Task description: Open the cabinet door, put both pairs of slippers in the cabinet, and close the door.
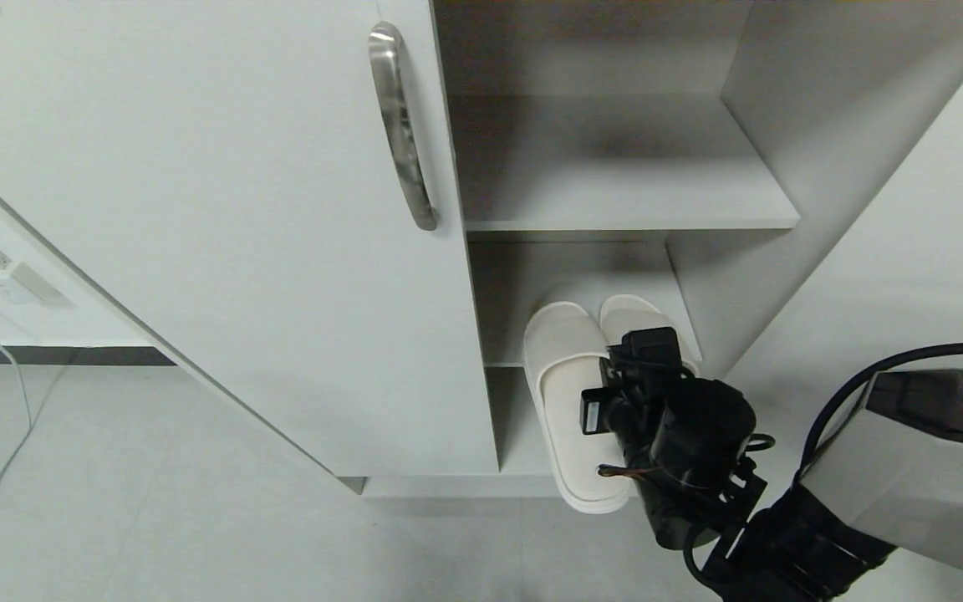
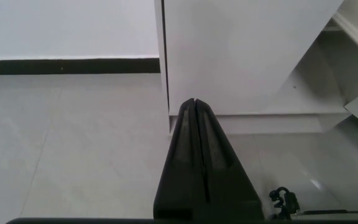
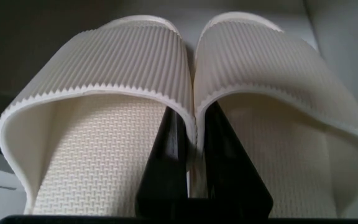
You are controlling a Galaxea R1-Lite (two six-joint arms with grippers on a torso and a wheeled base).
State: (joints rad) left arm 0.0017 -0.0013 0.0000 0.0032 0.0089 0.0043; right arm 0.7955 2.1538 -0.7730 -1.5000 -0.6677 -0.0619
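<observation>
Slippers [image 1: 569, 401], two, inner edges pinched between right fingers [image 3: 166, 168], left fingers [image 2: 184, 155] closed, empty

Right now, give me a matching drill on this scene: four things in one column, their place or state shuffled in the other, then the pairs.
1. slippers
2. left claw
3. right claw
4. metal handle

A. shut on nothing, above the floor
B. on the door beside the open compartments
C. partway into the lower compartment, heels sticking out
D. clamped on the slippers' inner edges

Pairs: 1-C, 2-A, 3-D, 4-B
</observation>
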